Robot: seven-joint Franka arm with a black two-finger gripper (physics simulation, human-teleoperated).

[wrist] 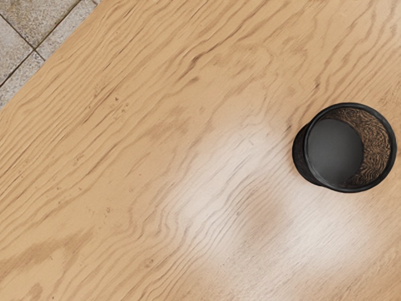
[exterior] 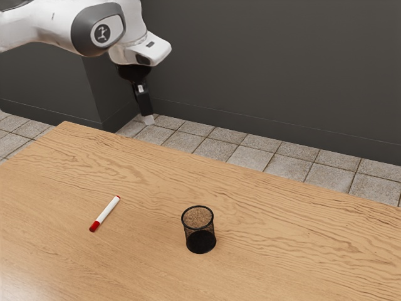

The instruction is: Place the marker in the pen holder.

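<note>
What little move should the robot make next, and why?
I'd probably ease the gripper toward the marker, staying high for now: the marker lies on the table outside the upright, empty pen holder, and the gripper hangs raised, away from both.

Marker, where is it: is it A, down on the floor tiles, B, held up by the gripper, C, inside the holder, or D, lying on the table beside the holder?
D: the marker lies flat on the table, apart from the holder, toward the exterior view's left.
</note>
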